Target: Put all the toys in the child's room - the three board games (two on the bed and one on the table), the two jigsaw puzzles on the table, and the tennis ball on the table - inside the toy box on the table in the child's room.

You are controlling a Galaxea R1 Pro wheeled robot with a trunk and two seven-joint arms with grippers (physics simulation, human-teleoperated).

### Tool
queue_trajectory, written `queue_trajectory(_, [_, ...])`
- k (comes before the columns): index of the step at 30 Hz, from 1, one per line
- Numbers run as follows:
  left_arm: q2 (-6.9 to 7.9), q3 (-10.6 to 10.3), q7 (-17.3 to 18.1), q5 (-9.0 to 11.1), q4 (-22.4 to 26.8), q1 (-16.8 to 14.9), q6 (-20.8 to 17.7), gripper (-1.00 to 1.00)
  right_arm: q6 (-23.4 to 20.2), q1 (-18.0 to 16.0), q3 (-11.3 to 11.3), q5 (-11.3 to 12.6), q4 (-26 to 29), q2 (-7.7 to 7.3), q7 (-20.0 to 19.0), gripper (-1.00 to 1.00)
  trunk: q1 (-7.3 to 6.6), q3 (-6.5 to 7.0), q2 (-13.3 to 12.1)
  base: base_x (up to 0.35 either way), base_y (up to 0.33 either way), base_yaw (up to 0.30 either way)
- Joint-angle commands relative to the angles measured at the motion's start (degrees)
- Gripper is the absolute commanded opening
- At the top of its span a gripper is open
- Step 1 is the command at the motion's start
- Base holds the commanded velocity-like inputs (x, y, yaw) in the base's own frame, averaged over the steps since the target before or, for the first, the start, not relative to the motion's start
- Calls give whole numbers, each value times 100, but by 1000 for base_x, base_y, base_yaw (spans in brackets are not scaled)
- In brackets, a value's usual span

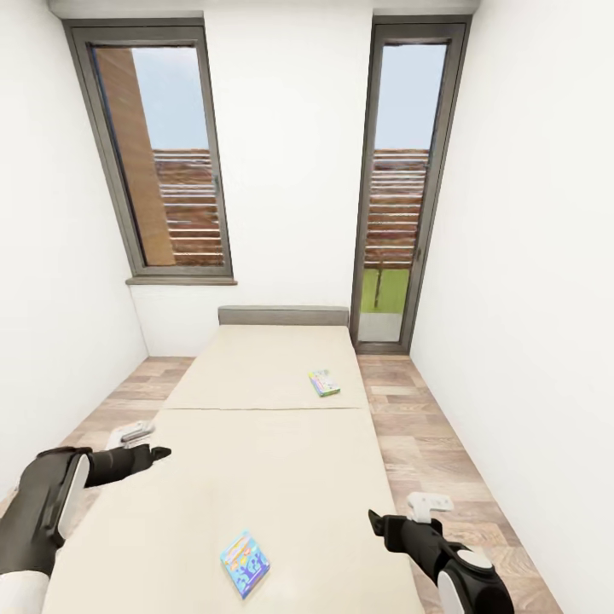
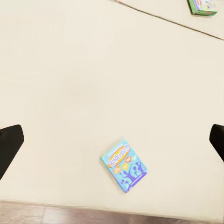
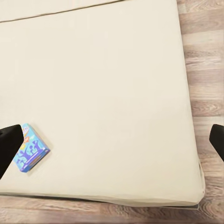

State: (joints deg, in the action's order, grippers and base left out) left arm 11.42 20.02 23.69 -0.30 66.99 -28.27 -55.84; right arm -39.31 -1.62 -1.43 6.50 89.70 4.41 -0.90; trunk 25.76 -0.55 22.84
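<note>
You are facing the bed (image 1: 256, 477) from its foot, both arms held out over it. A blue board game (image 1: 245, 563) lies flat on the near panel, close to the foot edge, between your two grippers and below both. A green board game (image 1: 324, 382) lies on the far panel near the seam, well apart from either. Left gripper (image 1: 158, 452) hangs over the bed's left edge; right gripper (image 1: 375, 522) over its right edge. In both wrist views the fingers (image 2: 9, 140) stand wide apart with nothing between them, neither touching the blue box.
</note>
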Motion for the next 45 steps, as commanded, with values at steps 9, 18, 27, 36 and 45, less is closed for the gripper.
queue_trajectory(9, [-1,-241,-865,-8,-1366,-1177,-45,100,-135,-4,115,35,87,-1,-5,100,2,-6,8,0,0,0])
queue_trajectory(18, [-45,-566,-1229,-6,-2310,-1883,33,100,-177,-5,354,35,99,-1,-271,100,2,-6,8,0,0,0])
queue_trajectory(27, [-409,-663,-1320,-10,-2454,-2083,151,100,-188,-5,505,35,101,-1,-504,100,2,-15,8,0,0,0])
queue_trajectory(36, [-642,-1165,-1730,-16,-2533,-2116,484,100,-191,-5,529,29,101,-1,-530,100,2,-41,8,0,0,0])
queue_trajectory(45, [-735,-1583,-1973,-18,-3004,-2121,971,100,-191,-11,533,27,88,6,-534,100,2,-93,8,0,0,-76])
